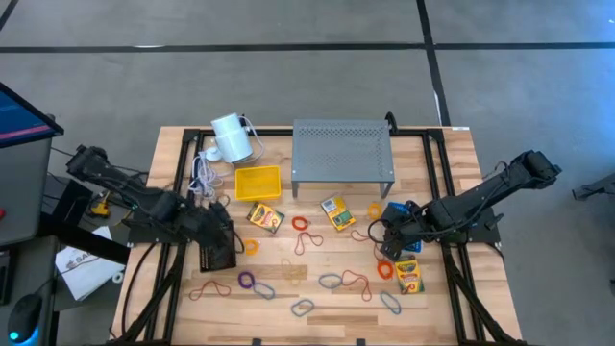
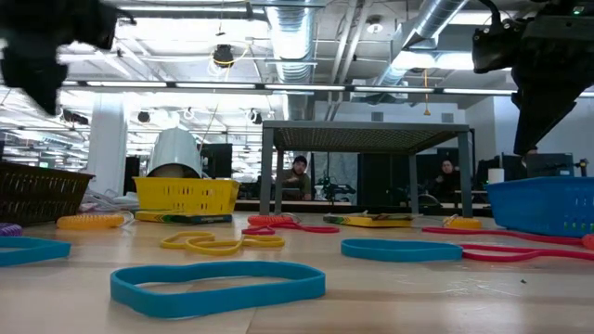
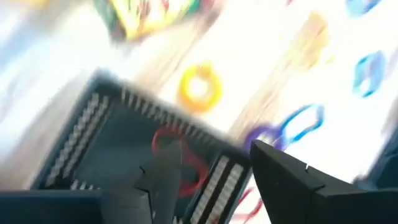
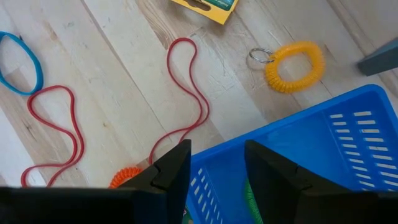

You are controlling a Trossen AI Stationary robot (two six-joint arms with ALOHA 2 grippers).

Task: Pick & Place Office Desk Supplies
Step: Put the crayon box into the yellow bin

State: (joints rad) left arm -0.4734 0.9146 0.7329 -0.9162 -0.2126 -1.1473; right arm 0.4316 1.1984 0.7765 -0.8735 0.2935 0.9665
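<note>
From the high view, the left gripper [image 1: 227, 242] is hanging over a dark basket [image 1: 217, 252] on the worktop [image 1: 317, 308], while the right gripper [image 1: 384, 231] is holding a blue basket [image 1: 397, 213]. In the left wrist view its fingers are standing spread with nothing between them, a red rubber band [image 3: 177, 158] lying in the basket below. In the right wrist view, the partly closed fingers are gripping the blue basket's rim, a yellow coil wristband [image 4: 295, 65] and red rubber-band loops [image 4: 186, 93] lying nearby on the wood.
</note>
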